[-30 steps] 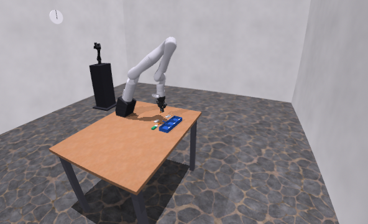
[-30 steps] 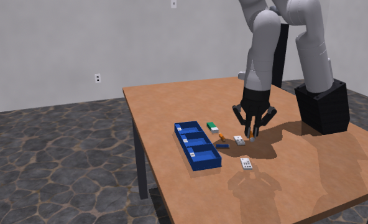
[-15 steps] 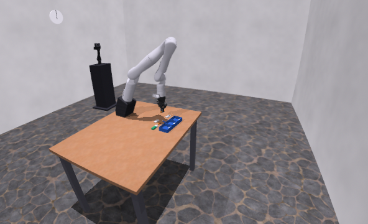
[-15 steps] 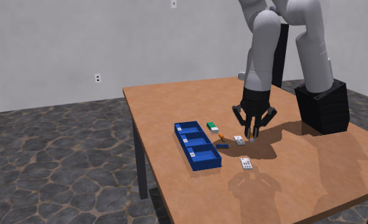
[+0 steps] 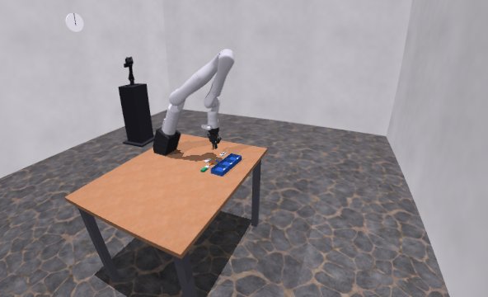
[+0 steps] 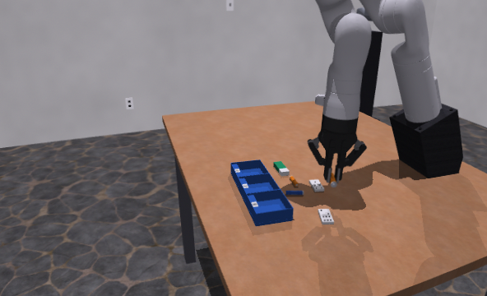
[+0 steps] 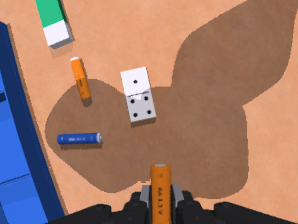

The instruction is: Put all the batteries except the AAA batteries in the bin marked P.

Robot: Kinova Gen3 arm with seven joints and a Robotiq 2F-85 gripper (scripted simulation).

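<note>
My gripper (image 6: 333, 178) is shut on an orange battery (image 7: 160, 197) and holds it a little above the table; the gripper also shows in the top view (image 5: 214, 144). A smaller orange battery (image 7: 80, 79) and a thin blue battery (image 7: 79, 139) lie on the table between the gripper and the blue bin tray (image 6: 261, 191). The tray has three compartments with small white labels; I cannot read the letters. In the exterior view the small orange battery (image 6: 294, 181) and the blue battery (image 6: 294, 192) lie right of the tray.
A white domino (image 7: 139, 95) lies just ahead of the gripper, and a second domino (image 6: 326, 216) lies nearer the table's front. A green and white eraser (image 7: 52, 15) lies near the tray's far end. The arm's black base (image 6: 426, 141) stands at the right.
</note>
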